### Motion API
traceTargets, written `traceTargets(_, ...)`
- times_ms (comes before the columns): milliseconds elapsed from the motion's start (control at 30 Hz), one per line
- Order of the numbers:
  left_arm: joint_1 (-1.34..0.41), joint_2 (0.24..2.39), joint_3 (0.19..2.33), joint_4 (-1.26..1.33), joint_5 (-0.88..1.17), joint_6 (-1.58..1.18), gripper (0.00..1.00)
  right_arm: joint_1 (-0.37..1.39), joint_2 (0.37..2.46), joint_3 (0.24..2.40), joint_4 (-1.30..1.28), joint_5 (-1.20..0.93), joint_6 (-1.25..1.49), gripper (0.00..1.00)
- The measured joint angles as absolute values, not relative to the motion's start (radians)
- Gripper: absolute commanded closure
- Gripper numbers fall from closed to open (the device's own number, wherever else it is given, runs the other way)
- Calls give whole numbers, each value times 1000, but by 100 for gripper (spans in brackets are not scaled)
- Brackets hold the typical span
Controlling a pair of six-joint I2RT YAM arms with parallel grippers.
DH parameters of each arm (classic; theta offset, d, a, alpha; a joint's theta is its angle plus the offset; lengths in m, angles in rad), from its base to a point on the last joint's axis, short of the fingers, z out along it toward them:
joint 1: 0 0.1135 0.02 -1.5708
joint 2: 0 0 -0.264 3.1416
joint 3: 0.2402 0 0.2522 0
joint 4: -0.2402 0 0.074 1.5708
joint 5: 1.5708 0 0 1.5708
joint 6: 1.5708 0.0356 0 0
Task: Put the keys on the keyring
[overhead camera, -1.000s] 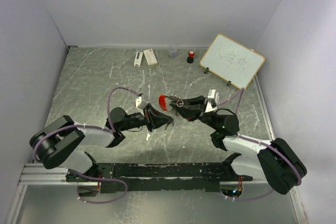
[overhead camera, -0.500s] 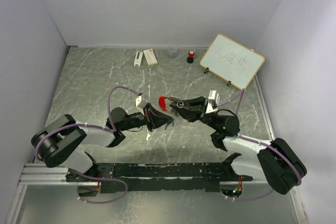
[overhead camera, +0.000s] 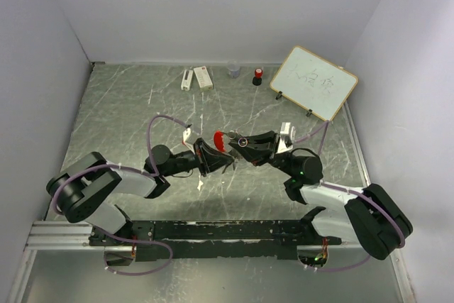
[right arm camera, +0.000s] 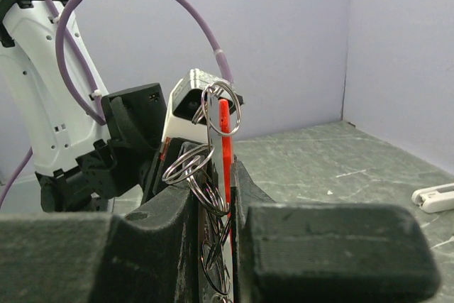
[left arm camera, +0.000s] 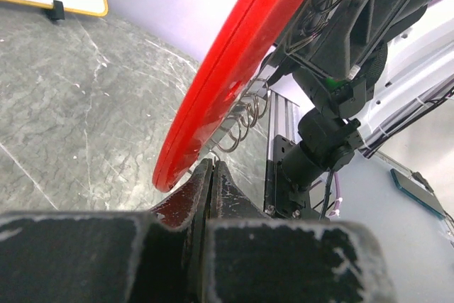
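Grey tabletop [overhead camera: 128, 111], with a whiteboard [overhead camera: 313, 81] propped at the back right, its scribble too faint to read. The right gripper [right arm camera: 213, 191] is clamped on the keyring [right arm camera: 214, 148], rings and grey strip standing up between its fingers, red fob [left arm camera: 234, 69] jutting toward the left arm. The left gripper [left arm camera: 211, 175] is pinched fully together, tips just beside the fob's lower end. The keys can't be made out.

I log a propped whiteboard [overhead camera: 314, 81]. Left of it: red-capped cylinder [overhead camera: 257, 76], then clear cup [overhead camera: 233, 70], then white block [overhead camera: 203, 77].
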State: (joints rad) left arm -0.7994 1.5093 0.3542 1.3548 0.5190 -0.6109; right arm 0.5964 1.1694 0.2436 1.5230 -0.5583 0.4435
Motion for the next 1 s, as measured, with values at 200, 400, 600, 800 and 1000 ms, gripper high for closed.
traceTargets(200,-799,1528,356,1370,519,-623,93,596,1188,240,1525,-558,450,100)
traceTargets(400,-798,1539,361,1375,519,-635,93,596,1188,240,1527,-552,451,100)
traceTargets(600,-798,1548,364,1381,519,-645,93,596,1194,239,1527,-545,451,100)
traceTargets(800,-797,1549,364,1383,520,-648,93,597,1195,238,1528,-538,449,100)
traceTargets(1000,-797,1549,367,1383,520,-647,93,597,1193,238,1528,-534,447,100)
